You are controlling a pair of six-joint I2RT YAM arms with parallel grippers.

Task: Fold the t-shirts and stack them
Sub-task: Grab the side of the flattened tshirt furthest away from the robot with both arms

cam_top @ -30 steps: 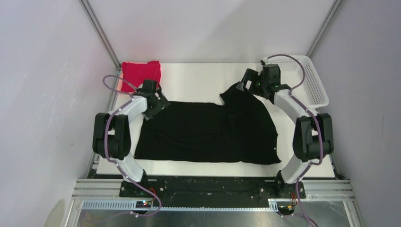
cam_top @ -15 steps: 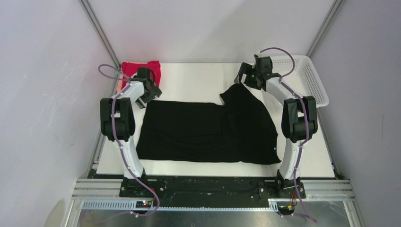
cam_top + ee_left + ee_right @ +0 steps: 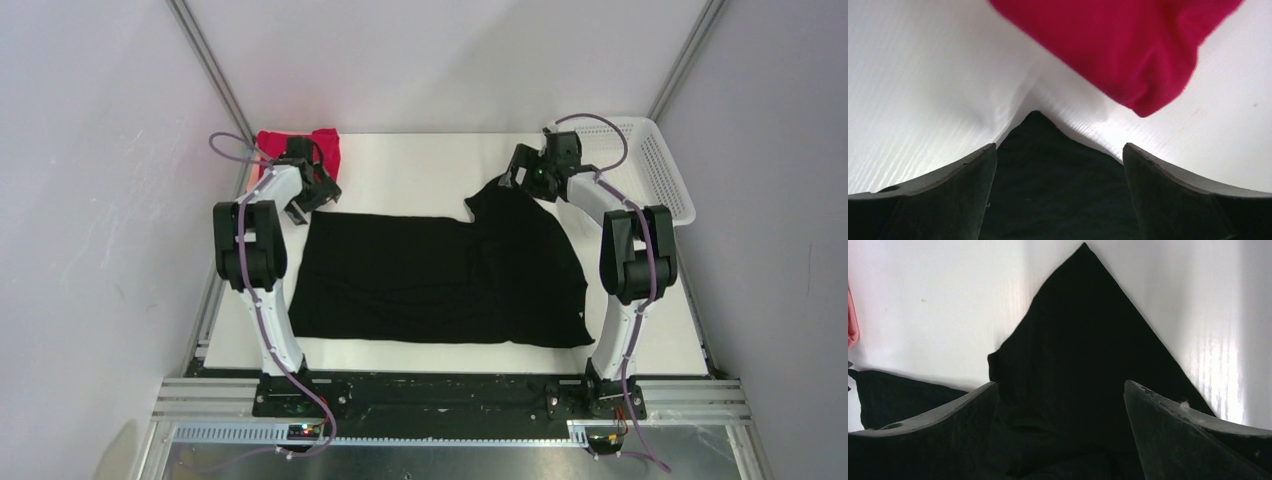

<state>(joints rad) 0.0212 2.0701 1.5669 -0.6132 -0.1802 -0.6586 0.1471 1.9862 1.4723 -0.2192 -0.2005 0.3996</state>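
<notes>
The black t-shirt (image 3: 440,280) lies spread flat on the white table, one point raised toward the far right. The red t-shirt (image 3: 322,147) sits folded in the far left corner, partly behind my left arm. My left gripper (image 3: 304,203) hovers open over the black shirt's far left corner (image 3: 1048,175), which lies between the fingers (image 3: 968,185), with the red t-shirt (image 3: 1118,45) just beyond. My right gripper (image 3: 514,178) is open above the shirt's far right point (image 3: 1083,355), with cloth between its fingers (image 3: 1168,430). Neither grips anything.
A white mesh basket (image 3: 662,168) stands at the far right corner, beside the right arm. The bare white table (image 3: 420,165) shows between the two grippers. Grey walls and metal frame posts close in the back and sides.
My left gripper has moved off the black shirt's top edge, back and left to its far corner by the red shirt. The right arm straightened, its gripper staying near the shirt's point. Both stayed open.
</notes>
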